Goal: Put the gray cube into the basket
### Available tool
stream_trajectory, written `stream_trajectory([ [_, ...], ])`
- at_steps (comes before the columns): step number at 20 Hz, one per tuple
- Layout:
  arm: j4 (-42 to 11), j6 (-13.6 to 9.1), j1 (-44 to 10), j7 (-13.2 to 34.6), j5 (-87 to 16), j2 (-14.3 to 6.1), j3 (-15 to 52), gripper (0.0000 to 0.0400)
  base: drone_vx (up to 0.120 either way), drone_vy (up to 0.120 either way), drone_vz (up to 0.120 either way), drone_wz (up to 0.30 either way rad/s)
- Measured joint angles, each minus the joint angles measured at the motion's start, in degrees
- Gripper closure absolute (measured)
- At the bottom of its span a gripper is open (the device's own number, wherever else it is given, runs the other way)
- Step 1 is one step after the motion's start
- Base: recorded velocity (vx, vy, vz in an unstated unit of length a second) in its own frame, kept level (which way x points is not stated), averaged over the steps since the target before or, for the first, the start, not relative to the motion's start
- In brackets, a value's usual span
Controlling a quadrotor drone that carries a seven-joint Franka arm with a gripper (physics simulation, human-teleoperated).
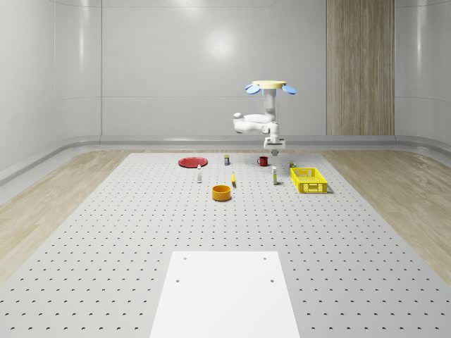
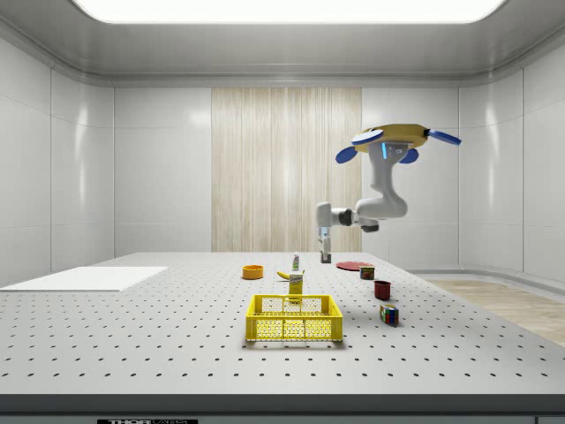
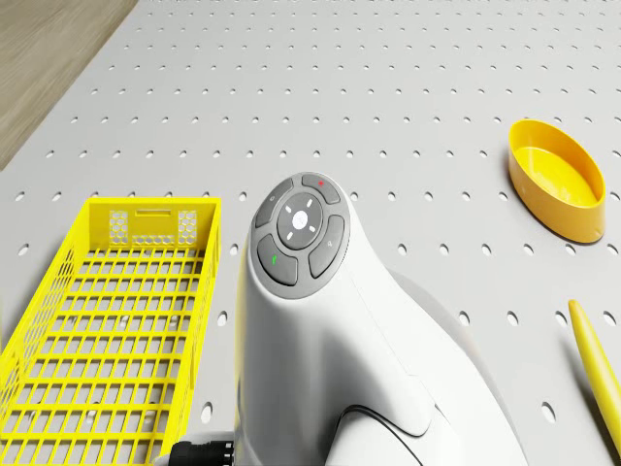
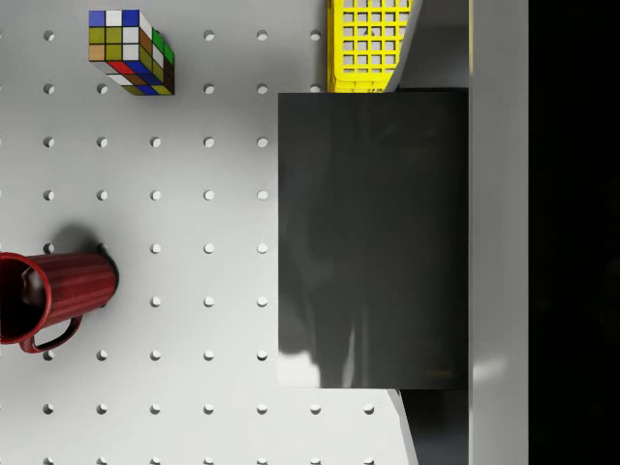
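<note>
The gray cube (image 4: 373, 237) is a dark block held in the air, with my gripper (image 1: 274, 146) shut on it; one pale finger (image 4: 499, 232) lies along its side. In the side view the gripper (image 2: 325, 252) hangs well above the table with the cube (image 2: 325, 260) at its tip. The yellow mesh basket (image 1: 309, 180) stands on the table to the whole-scene view's right of the gripper and nearer the camera. The drone (image 1: 270, 87) hovers high over the far part of the table, beside the basket (image 3: 107, 330).
A red mug (image 4: 48, 295) and a Rubik's cube (image 4: 131, 50) sit on the table below the gripper. An orange bowl (image 1: 222, 192), a banana (image 1: 233, 181), small bottles (image 1: 199, 174) and a red plate (image 1: 192, 162) lie toward the whole-scene view's left. A white slab (image 1: 225, 296) lies at the front.
</note>
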Motion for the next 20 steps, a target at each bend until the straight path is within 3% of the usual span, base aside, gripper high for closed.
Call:
stream_trajectory([
  [10,0.04,0.98,-0.22,0.18,0.43,-1.05,0.18,0.015,0.12,0.12,0.0,0.0],
  [14,0.06,1.34,-0.3,0.25,0.59,-1.43,0.24,0.015,0.12,0.12,-0.11,0.0],
  [20,0.08,1.84,-0.41,0.34,0.81,-1.96,0.33,0.015,0.12,0.12,0.0,0.0],
])
